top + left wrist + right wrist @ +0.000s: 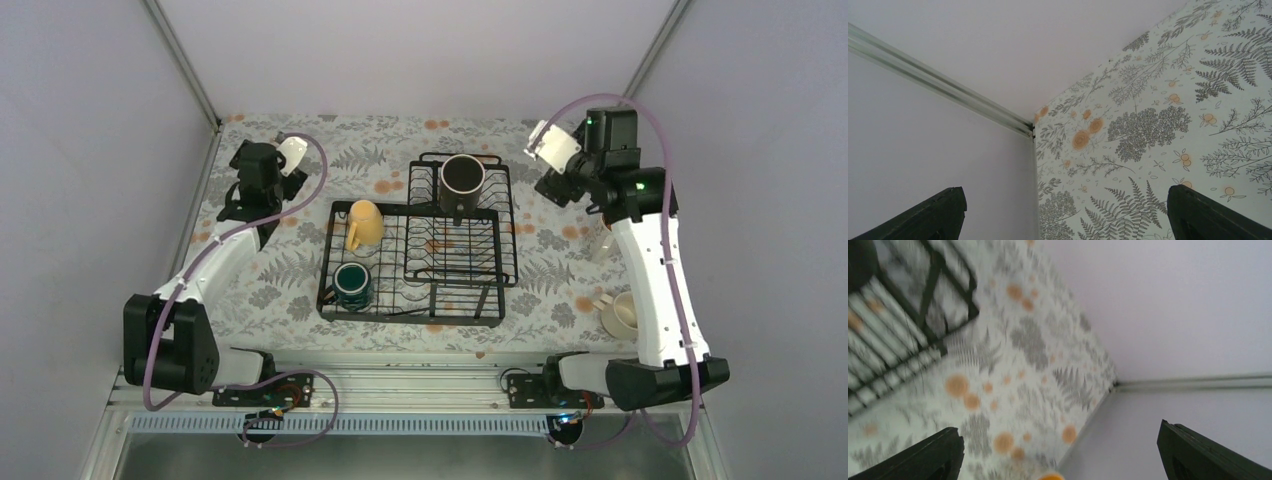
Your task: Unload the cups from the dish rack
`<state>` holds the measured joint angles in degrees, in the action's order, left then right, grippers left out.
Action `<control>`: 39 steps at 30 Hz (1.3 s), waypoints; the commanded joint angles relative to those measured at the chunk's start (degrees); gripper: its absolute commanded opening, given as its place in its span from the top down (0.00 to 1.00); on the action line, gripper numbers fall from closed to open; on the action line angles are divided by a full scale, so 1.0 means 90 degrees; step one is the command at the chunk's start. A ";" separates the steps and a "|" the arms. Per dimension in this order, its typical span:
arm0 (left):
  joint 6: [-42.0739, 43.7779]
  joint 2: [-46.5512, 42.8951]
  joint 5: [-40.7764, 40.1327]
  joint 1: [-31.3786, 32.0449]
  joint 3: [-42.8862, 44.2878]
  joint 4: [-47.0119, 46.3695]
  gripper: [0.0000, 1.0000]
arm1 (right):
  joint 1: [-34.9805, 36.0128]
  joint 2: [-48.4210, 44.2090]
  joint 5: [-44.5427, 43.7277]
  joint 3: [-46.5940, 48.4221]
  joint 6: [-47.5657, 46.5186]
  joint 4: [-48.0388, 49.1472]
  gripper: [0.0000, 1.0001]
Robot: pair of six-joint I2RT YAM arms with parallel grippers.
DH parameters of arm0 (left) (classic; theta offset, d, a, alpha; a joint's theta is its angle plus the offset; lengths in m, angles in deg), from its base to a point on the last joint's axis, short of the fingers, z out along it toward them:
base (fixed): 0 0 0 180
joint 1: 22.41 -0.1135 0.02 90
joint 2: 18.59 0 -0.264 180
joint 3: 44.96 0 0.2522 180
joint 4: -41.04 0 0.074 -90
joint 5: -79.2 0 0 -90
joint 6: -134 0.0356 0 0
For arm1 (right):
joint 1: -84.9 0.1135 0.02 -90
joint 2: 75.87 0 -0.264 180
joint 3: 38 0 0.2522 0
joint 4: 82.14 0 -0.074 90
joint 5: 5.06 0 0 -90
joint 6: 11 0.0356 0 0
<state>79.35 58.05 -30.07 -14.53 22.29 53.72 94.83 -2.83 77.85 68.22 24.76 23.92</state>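
The black wire dish rack (415, 262) stands mid-table. A black cup (462, 178) sits upright in its raised back basket. A pale yellow cup (363, 225) stands upside down at the rack's left, with a dark teal cup (352, 283) upright in front of it. A cream-white cup (620, 315) stands on the table beside the right arm. My left gripper (248, 165) (1068, 210) is open and empty near the far-left corner. My right gripper (560, 185) (1060, 440) is open and empty, right of the rack (970, 312). An orange rim (1050, 476) peeks in below it.
The floral tablecloth (280, 290) covers the table. White walls close in on the left, back and right, with metal corner posts (948, 90). A pale, faint object (603, 243) stands on the cloth by the right arm's forearm.
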 commanded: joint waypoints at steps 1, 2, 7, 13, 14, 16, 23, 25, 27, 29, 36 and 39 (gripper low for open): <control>-0.0026 -0.0201 -0.0077 0.0040 0.0405 0.0329 0.00 | -0.0041 0.0137 0.1624 0.0709 0.1459 0.0605 0.00; -0.0015 -0.0246 -0.0049 0.0056 0.0498 0.0444 0.00 | -0.0041 0.0166 0.1894 0.0835 0.1730 0.0596 0.00; -0.0377 -0.0469 0.0330 0.0180 0.1409 0.1495 0.00 | -0.0066 0.0013 0.2658 0.0593 0.3185 0.1431 0.00; -0.1068 -0.0484 0.0891 0.0366 0.2792 0.2877 0.00 | -0.0141 0.0518 0.4624 0.0824 0.4028 0.0702 0.00; -0.1143 -0.0504 0.1021 0.0373 0.2917 0.2988 0.00 | -0.0141 0.0617 0.4870 0.0906 0.4069 0.0517 0.00; -0.1246 -0.0523 0.1209 0.0447 0.3103 0.3186 0.00 | -0.0142 0.0686 0.5140 0.0947 0.4051 0.0308 0.00; -0.1466 -0.0528 0.1204 0.0893 0.3388 0.3395 0.00 | 0.0065 0.0783 0.5271 0.0764 0.3381 -0.0169 0.00; -0.1467 -0.0523 0.1140 0.0955 0.3392 0.3374 0.00 | 0.0217 0.0870 0.5262 0.0850 0.3297 -0.0304 0.00; -0.1441 -0.0490 0.1082 0.0987 0.3395 0.3379 0.00 | 0.0507 0.0883 0.4992 0.0897 0.3282 -0.0301 0.00; -0.1405 -0.0493 0.0998 0.0997 0.3362 0.3333 0.00 | 0.0916 0.0883 0.4417 0.0833 0.3296 -0.0180 0.00; -0.1345 -0.0460 0.0826 0.1000 0.3304 0.3245 0.00 | 0.1855 0.1228 0.2640 0.0861 0.3396 0.0265 0.00; -0.1293 -0.0486 0.0784 0.1004 0.3227 0.3196 0.00 | 0.1909 0.1332 0.1871 0.0850 0.3408 0.0584 0.00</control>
<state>67.48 53.55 -21.59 -5.79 51.49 83.22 111.57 7.70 106.59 75.11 55.23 24.57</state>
